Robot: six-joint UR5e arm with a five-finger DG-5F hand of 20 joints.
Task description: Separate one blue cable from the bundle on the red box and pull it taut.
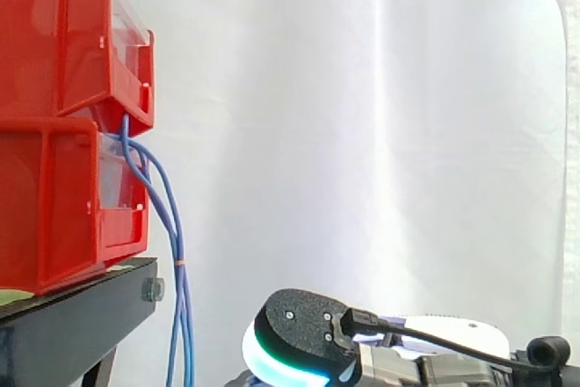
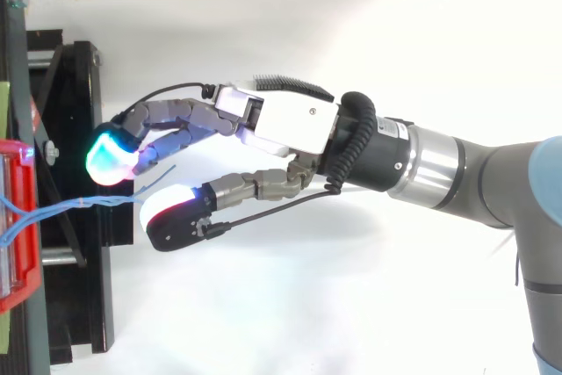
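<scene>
My hand (image 2: 290, 120) is spread and holds nothing. The fingertips (image 2: 110, 160) and the thumb pad (image 2: 171, 212) stand apart, both aimed at the red box (image 1: 54, 197). The blue cable bundle (image 1: 179, 251) leaves the front of the red box and hangs slack past the black stand (image 1: 82, 314), its long axis near vertical. My hand sits low, on the far side of the bundle from the red box, near it but apparently apart. Judgement: approach level toward the red box, then close across one vertical strand.
</scene>
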